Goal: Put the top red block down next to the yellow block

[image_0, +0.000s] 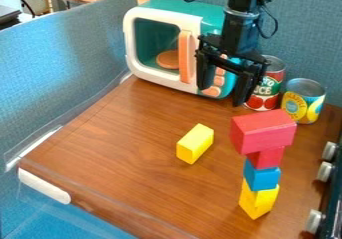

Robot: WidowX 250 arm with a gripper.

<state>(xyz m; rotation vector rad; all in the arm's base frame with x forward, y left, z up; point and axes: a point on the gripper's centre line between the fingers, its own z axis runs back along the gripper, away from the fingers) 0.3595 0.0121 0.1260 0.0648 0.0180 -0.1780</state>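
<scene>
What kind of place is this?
It looks like a pretend kitchen set up for a robot to practise in. There's a toy microwave, two food cans and a black robot gripper hanging over a wooden counter.

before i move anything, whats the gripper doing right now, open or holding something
Gripper: open, holding nothing, above the stacked blocks' level in the picture.

Printed labels [264,86] on red can [273,63], yellow can [307,86].
</scene>
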